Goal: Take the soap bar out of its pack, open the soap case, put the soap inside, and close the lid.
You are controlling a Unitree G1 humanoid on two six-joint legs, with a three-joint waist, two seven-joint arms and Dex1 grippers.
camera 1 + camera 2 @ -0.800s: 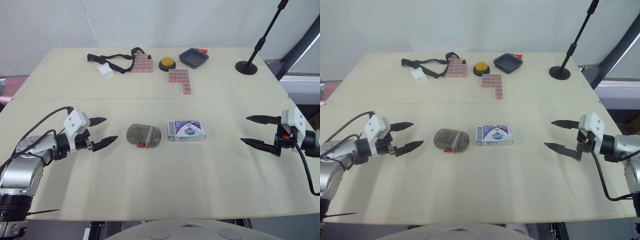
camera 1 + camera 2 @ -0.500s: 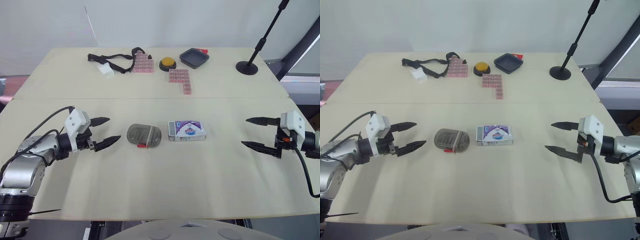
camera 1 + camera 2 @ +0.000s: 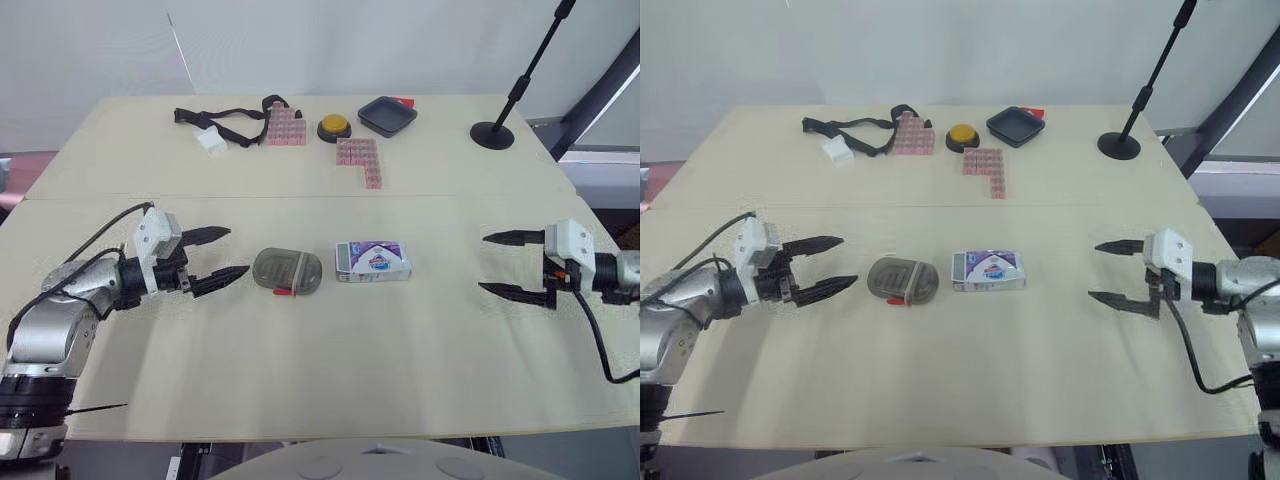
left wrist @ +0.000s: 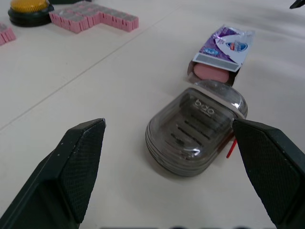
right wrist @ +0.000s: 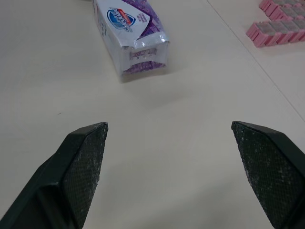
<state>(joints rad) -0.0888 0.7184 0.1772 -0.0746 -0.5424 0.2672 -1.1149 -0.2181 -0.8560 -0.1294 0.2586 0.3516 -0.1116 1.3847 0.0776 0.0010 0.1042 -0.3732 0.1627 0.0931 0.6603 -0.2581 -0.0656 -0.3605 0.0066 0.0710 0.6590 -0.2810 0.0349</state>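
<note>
A smoky clear soap case (image 3: 287, 271) lies shut at the table's middle, with a red tab at its front edge. Just right of it lies the white and purple soap pack (image 3: 373, 261). In the left wrist view the pack (image 4: 222, 49) is open at the end facing the case (image 4: 196, 133), and the pink soap bar (image 4: 213, 73) shows inside. My left gripper (image 3: 222, 255) stands open a short way left of the case. My right gripper (image 3: 506, 264) stands open well to the right of the pack (image 5: 131, 37), with nothing between its fingers.
Along the table's far side lie a black strap with a white block (image 3: 213, 127), pink block clusters (image 3: 360, 160), a yellow button (image 3: 334, 126) and a dark square tray (image 3: 388, 115). A black stand base (image 3: 492, 134) sits at the far right.
My left gripper has crept right toward the soap case. My right gripper has turned slightly, without moving nearer the pack. Case and pack have not moved.
</note>
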